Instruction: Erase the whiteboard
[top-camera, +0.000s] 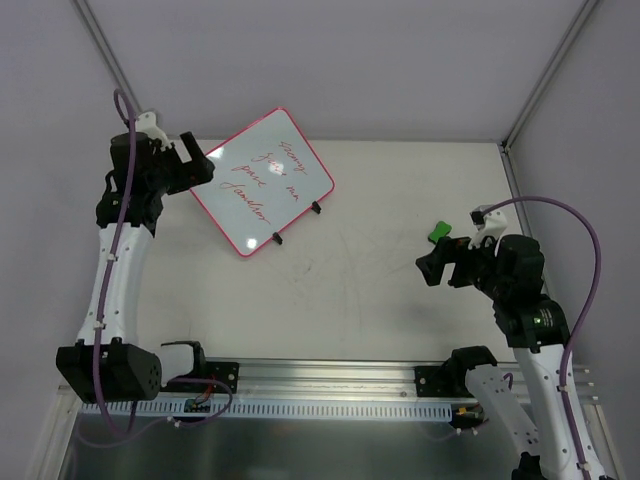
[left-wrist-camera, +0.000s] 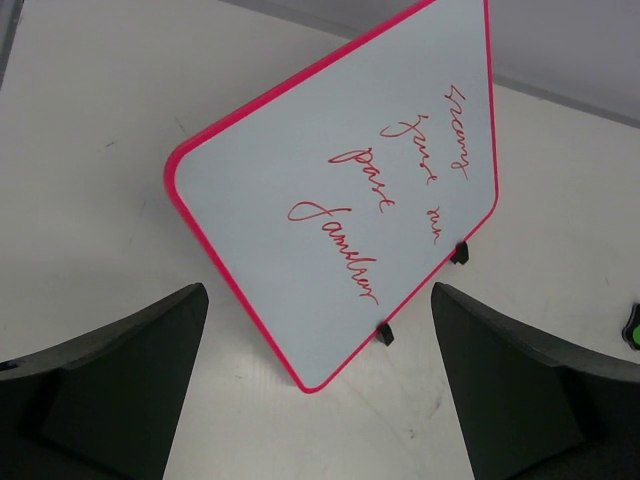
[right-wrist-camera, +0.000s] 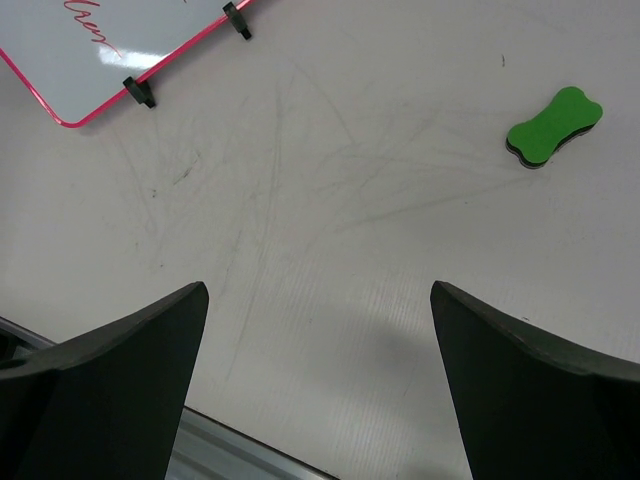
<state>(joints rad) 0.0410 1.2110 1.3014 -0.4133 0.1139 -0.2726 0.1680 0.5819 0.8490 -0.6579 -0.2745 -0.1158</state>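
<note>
The desk (top-camera: 380, 290) is a matte white surface crossed by faint grey scuffs and streaks, densest around its middle. Between 10 and 11 o'clock the whiteboard (top-camera: 262, 182) rests on it, turned corner-wise and tilted up. The edge facing 5 o'clock sits on the desk and carries two small black clips (top-camera: 278, 240). Red handwriting (left-wrist-camera: 400, 190) runs across the board's glossy face inside its pink-red rim. Near 3 o'clock, well apart from the board, a green bone-shaped eraser (right-wrist-camera: 553, 126) lies flat. A metal rail (top-camera: 330, 375) runs along the 6 o'clock edge.
</note>
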